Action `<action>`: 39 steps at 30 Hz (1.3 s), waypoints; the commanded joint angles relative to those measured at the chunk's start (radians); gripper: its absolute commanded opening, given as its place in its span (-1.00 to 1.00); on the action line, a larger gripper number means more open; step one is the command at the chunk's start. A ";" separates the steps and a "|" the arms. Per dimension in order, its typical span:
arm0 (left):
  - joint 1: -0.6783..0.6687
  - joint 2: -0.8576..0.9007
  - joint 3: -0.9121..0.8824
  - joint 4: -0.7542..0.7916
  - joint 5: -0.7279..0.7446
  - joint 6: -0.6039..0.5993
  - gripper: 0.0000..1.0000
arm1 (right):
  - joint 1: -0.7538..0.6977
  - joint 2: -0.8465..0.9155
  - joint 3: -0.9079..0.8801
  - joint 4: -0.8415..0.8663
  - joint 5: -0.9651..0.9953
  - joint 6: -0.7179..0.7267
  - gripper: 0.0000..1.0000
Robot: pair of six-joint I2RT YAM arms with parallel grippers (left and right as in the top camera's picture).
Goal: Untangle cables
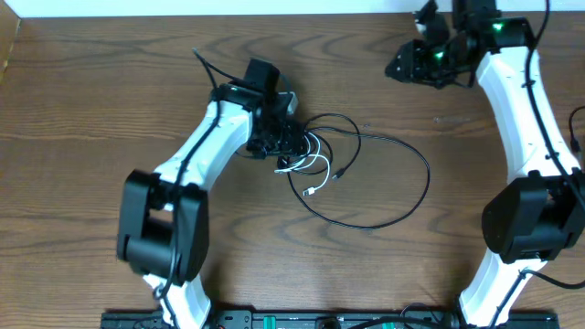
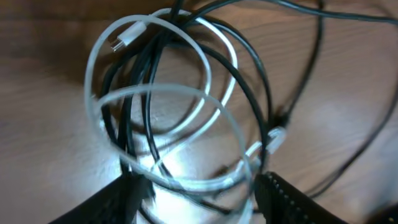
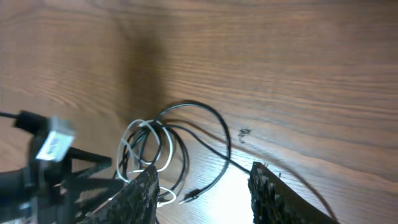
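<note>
White cable (image 2: 207,71) and black cable (image 2: 148,106) lie knotted together on the table (image 1: 91,91). We keep the left gripper (image 2: 198,193) astride that knot, jaws apart, likely to pinch a loop. The right gripper (image 3: 202,193) hangs well away from the knot, jaws apart and empty.

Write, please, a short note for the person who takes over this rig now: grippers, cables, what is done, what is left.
Left gripper: open, low over the tangle, coils between its fingers, nothing clamped.
Right gripper: open, empty, at the table's far right, apart from the cables.
Cables: white cable coiled through the black cable, mid-table.
Done: nothing visible; both are tangled.
Left: separate the two.
</note>
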State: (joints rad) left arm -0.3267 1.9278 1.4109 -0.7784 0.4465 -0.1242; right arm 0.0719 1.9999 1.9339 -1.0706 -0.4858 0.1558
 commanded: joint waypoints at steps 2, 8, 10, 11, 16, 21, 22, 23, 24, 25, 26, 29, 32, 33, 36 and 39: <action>-0.024 0.047 -0.003 0.055 0.051 0.023 0.18 | 0.004 -0.006 -0.002 -0.019 0.002 -0.015 -0.08; -0.028 0.061 -0.003 0.083 0.051 0.023 0.18 | 0.033 -0.006 -0.003 -0.023 0.019 -0.015 -0.05; -0.029 0.066 -0.003 0.081 0.051 0.023 0.18 | 0.047 -0.006 -0.003 -0.023 0.042 -0.015 -0.04; -0.032 0.071 -0.003 0.081 0.051 0.023 0.18 | 0.051 -0.006 -0.003 -0.023 0.051 -0.014 -0.03; -0.073 0.124 -0.003 0.081 0.066 0.023 0.18 | 0.069 -0.006 -0.003 -0.023 0.077 -0.015 -0.01; -0.098 0.157 -0.003 0.109 0.114 0.015 0.05 | 0.069 -0.006 -0.003 -0.023 0.077 -0.015 0.01; -0.097 0.155 -0.003 0.120 0.133 0.015 0.04 | 0.069 -0.006 -0.003 -0.023 0.077 -0.015 0.01; -0.095 0.155 -0.003 0.132 0.150 0.015 -0.20 | 0.069 -0.006 -0.003 -0.023 0.077 -0.015 0.02; -0.095 0.155 -0.003 0.138 0.154 0.015 -0.40 | 0.069 -0.006 -0.003 -0.023 0.077 -0.015 0.02; -0.095 0.155 -0.002 0.142 0.154 0.015 -0.62 | 0.069 -0.006 -0.003 -0.023 0.076 -0.015 0.02; -0.092 0.152 0.001 0.141 0.156 0.015 -0.81 | 0.069 -0.006 -0.003 -0.024 0.076 -0.015 0.02; -0.080 0.132 0.011 0.140 0.173 0.015 -0.85 | 0.070 -0.006 -0.003 -0.026 0.076 -0.015 0.02; -0.051 0.079 0.034 0.150 0.244 0.016 -0.85 | 0.071 -0.006 -0.003 -0.021 0.076 -0.016 0.07; -0.030 0.034 0.039 0.176 0.274 0.015 -0.85 | 0.071 -0.006 -0.003 -0.023 0.076 -0.016 0.07; 0.015 -0.056 0.039 0.224 0.283 0.003 -0.85 | 0.071 -0.006 -0.003 -0.029 0.076 -0.017 0.05; 0.063 -0.148 0.039 0.254 0.283 -0.031 -0.85 | 0.072 -0.006 -0.003 -0.032 0.063 -0.025 0.05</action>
State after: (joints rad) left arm -0.3138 1.9026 1.4124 -0.5415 0.6895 -0.1276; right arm 0.1371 1.9999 1.9339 -1.0996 -0.4110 0.1486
